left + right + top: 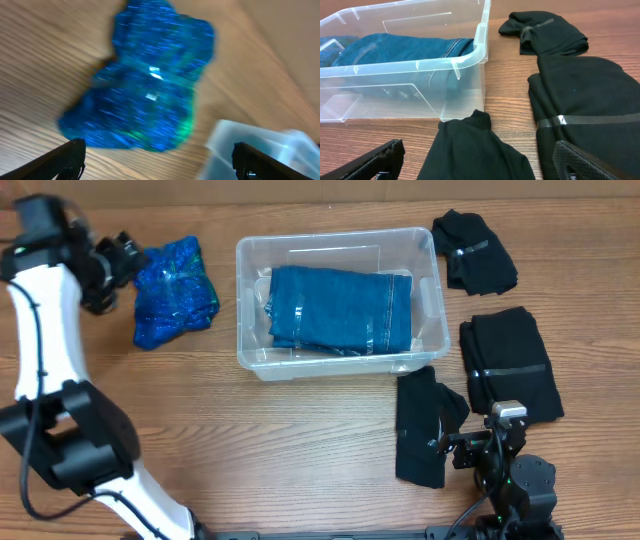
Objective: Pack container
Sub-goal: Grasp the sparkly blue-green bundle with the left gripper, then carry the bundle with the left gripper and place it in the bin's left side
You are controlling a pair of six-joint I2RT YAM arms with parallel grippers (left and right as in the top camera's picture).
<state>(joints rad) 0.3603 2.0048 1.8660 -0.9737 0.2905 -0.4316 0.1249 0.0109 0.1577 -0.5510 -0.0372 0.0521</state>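
The container [246, 300] sits toward the far side of the wooden table [280, 440], about midway across. A folded pair of blue jeans [340, 310] lies flat inside it, filling most of the floor.

To the left of the container lies a shiny blue garment [150, 85], bunched up and close to the bin's corner. The left gripper [125, 260] hangs at that garment's far left edge, jaws spread wide and holding nothing. Its wrist view is blurred, so it only seems to be clear of the cloth.

To the right of the container lie three dark pieces. A small black garment [475, 250] is farthest, a larger black garment [510, 365] is nearer, and a narrow black garment [420, 430] lies just off the bin's near right corner. The right gripper [479, 150] hovers above the table at the near end of the narrow one, jaws wide apart and empty.
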